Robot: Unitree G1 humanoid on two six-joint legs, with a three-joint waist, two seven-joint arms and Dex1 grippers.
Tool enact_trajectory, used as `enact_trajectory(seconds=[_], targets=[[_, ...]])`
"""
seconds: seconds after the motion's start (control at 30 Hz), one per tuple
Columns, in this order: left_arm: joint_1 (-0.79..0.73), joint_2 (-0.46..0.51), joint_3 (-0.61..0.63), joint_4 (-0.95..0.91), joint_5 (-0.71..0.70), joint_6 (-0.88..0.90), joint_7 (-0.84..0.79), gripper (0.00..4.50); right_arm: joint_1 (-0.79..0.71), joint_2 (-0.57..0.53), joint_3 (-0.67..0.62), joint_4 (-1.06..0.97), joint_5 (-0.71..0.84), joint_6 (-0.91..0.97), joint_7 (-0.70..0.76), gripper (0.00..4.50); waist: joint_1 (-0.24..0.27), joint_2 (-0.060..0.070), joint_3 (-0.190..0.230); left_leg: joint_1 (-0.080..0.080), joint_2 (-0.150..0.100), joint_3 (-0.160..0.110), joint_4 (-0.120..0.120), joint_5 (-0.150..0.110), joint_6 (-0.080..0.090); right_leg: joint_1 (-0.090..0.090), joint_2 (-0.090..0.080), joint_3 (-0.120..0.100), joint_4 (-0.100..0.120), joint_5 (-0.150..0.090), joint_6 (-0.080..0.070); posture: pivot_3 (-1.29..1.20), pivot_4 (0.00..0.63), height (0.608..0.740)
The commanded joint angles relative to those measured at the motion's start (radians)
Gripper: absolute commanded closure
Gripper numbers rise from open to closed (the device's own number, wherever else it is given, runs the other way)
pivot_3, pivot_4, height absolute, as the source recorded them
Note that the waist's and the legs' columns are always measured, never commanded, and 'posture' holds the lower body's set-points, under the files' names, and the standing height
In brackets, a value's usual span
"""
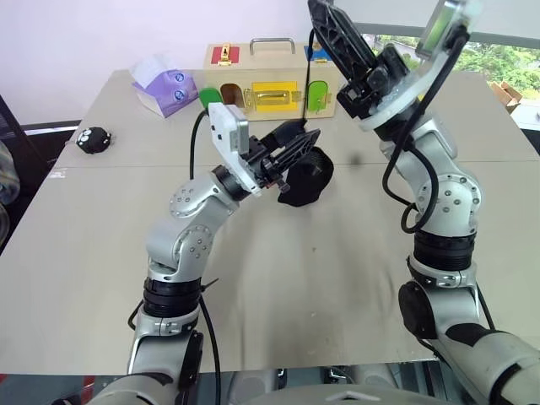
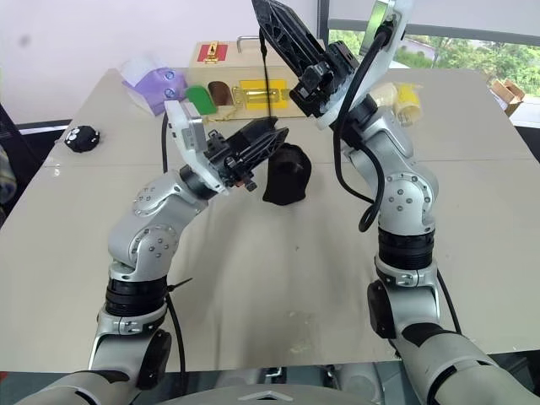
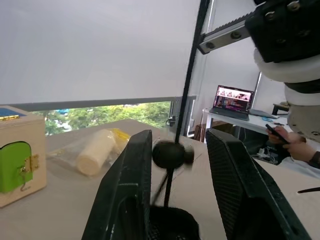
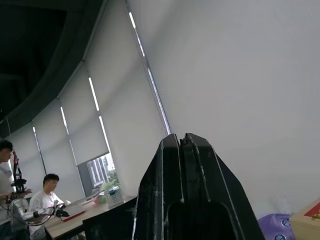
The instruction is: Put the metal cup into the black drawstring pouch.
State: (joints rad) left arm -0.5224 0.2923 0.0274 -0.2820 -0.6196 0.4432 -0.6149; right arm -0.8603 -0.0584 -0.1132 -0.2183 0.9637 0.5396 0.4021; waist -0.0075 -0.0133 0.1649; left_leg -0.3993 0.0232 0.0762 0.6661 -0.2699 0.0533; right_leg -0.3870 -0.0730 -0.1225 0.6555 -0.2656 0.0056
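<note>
A: Where is the black drawstring pouch [image 2: 285, 175]?

B: Near the table's [image 1: 278, 278] middle, hanging at the tips of the left gripper [image 1: 297, 152], at about three o'clock from that arm's wrist; it is bulged and roundish; its lower end is at or near the tabletop, and I cannot tell whether it touches.

A: Does the left gripper have it?

B: Its two black fingers [image 3: 125, 190] stand apart, with the pouch's top edge between them low in the left wrist view; a thin cord with a bead [image 3: 168, 154] rises from the pouch through the gap; whether the fingers press the cloth I cannot tell.

A: And the right gripper [image 2: 272, 18]?

B: Raised high at about twelve o'clock from the pouch, pointing up; its fingers are pressed together; the cord runs up toward it.

A: The metal cup?

B: I cannot make it out.

A: What else is on the table?

B: A wooden latch box [image 1: 257, 80] at the far edge; a purple tissue pack [image 1: 164, 89] at ten o'clock; a small black fuzzy ball [image 1: 93, 139] at nine o'clock; a cream cylinder in clear plastic [image 3: 95, 157] beside the box.
</note>
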Motion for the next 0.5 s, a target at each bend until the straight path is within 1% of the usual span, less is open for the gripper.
enact_trajectory(seconds=[0.03,0.2,0.23,0.27,0.33,0.37,0.5], targets=[[-0.021,-0.021,-0.018,-0.002,0.028,-0.033,0.010,2.80,-0.030,0.001,0.001,-0.033,0.010,-0.011,0.009,4.50,0.000,0.000,0.000,0.000,0.000,0.000,0.000,0.000,0.000,0.000,0.000,0.000,0.000,0.000,0.000,0.00,0.150,0.740],[-0.012,-0.036,-0.012,-0.004,0.016,-0.032,0.002,2.80,-0.032,0.000,0.001,-0.035,0.012,-0.008,0.009,4.50,-0.001,0.000,0.000,0.000,0.000,0.000,0.000,0.000,0.000,0.000,0.000,0.000,0.001,0.000,0.000,0.00,0.150,0.740],[-0.008,-0.037,-0.006,-0.006,0.012,-0.034,0.000,3.17,-0.031,0.000,0.001,-0.036,0.012,-0.007,0.008,4.50,-0.001,0.000,0.000,0.000,0.000,0.000,0.000,0.000,0.000,0.000,0.000,0.000,0.001,0.000,0.000,0.00,0.150,0.740],[-0.006,-0.038,0.001,-0.007,0.005,-0.034,-0.002,3.34,-0.031,-0.001,0.002,-0.037,0.011,-0.006,0.008,4.50,-0.001,0.000,0.000,0.000,0.000,0.000,0.000,0.000,0.000,0.000,0.000,0.000,0.001,0.000,0.000,0.00,0.150,0.740],[-0.006,-0.038,0.009,-0.007,-0.004,-0.031,-0.005,4.15,-0.029,-0.002,0.002,-0.038,0.011,-0.006,0.008,4.50,-0.001,0.000,0.000,0.000,0.000,0.000,0.000,0.000,0.000,0.000,0.000,0.000,0.001,0.000,0.000,0.00,0.150,0.740],[-0.005,-0.037,0.010,-0.007,-0.006,-0.027,-0.006,4.33,-0.028,-0.002,0.002,-0.037,0.010,-0.006,0.008,4.50,-0.001,0.000,0.000,0.000,0.000,0.000,0.000,0.000,0.000,0.000,0.000,0.000,0.001,0.000,0.000,0.00,0.150,0.740],[0.002,-0.034,0.004,-0.009,-0.005,-0.016,-0.010,4.32,-0.030,-0.002,-0.002,-0.034,0.008,-0.011,0.008,4.50,-0.001,0.000,0.000,0.000,0.000,0.000,0.000,0.000,0.000,0.000,0.000,0.000,0.000,0.000,0.000,0.00,0.150,0.740]])
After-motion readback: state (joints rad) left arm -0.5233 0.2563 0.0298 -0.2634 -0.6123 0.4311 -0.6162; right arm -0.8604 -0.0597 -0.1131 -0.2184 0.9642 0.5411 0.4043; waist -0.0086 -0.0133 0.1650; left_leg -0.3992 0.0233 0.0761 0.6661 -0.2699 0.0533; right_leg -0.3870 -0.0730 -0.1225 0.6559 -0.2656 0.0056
